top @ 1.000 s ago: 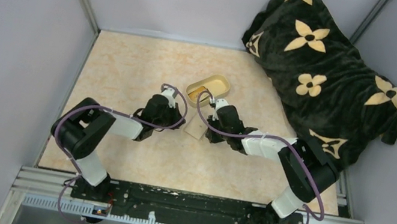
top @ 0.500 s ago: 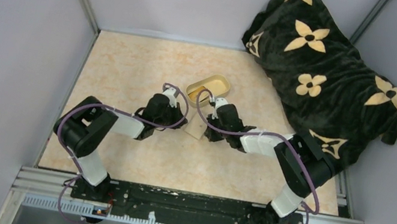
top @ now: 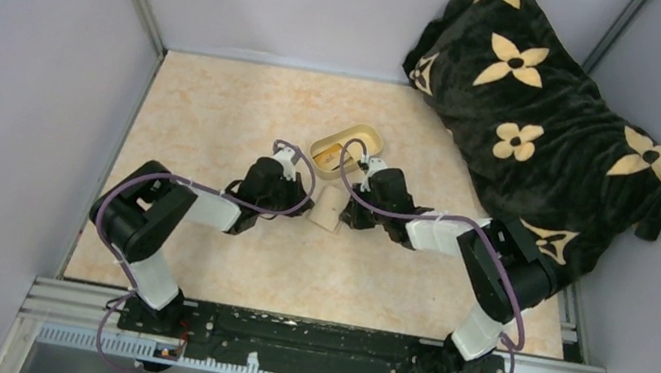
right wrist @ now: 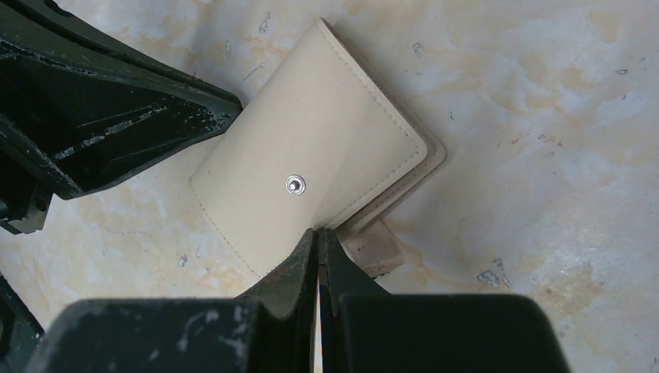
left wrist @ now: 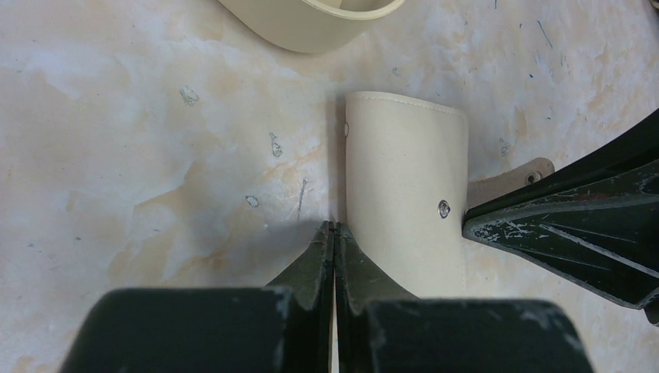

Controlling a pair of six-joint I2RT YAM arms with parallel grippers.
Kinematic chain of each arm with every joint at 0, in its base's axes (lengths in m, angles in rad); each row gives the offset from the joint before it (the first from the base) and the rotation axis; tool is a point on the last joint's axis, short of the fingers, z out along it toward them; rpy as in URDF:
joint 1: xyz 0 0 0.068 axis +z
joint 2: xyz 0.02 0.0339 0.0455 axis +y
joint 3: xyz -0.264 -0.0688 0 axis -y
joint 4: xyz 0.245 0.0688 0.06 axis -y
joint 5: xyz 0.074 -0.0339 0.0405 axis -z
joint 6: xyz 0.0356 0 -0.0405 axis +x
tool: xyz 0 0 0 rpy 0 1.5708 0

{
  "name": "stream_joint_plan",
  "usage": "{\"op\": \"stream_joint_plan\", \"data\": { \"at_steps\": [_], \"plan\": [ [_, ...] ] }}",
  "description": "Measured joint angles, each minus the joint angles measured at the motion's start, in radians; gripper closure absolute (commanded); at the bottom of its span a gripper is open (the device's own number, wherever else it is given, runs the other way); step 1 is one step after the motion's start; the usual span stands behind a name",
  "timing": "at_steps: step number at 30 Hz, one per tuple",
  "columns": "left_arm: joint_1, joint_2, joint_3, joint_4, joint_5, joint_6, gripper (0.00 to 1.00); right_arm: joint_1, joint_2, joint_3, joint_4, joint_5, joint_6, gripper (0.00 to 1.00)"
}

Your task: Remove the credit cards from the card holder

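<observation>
Since a second ago the right gripper (right wrist: 319, 239) has slid away from the left arm and toward the far side of the table (top: 216, 117), and the card holder (top: 331, 209) now looks a little wider from above than it did then. It lies folded, tan side up, between the two grippers and just on the near side of the oval dish (left wrist: 311, 27), apart from it. Its upper face is bare stitched tan with one small metal snap stud (right wrist: 294, 184); the closing tab (right wrist: 377, 249) pokes out flat on the table from under one edge (the blue-grey inner faces are hidden).

Both pairs of fingers are pressed tightly together with nothing seen between them. The tips of the left gripper (left wrist: 334, 233) sit at one long edge of the holder; the right gripper's tips lie over the opposite edge, beside the tab.

At the far right, a dark blanket (top: 540, 120) carries a repeated pattern of cream four-petal flowers.
</observation>
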Motion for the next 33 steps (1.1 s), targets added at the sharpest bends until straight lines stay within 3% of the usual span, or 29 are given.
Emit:
{"op": "stream_joint_plan", "data": {
  "at_steps": [33],
  "plan": [
    [-0.010, 0.013, -0.009, 0.040, 0.008, -0.015, 1.00, -0.027, 0.005, -0.034, 0.026, -0.034, 0.021, 1.00]
  ]
}}
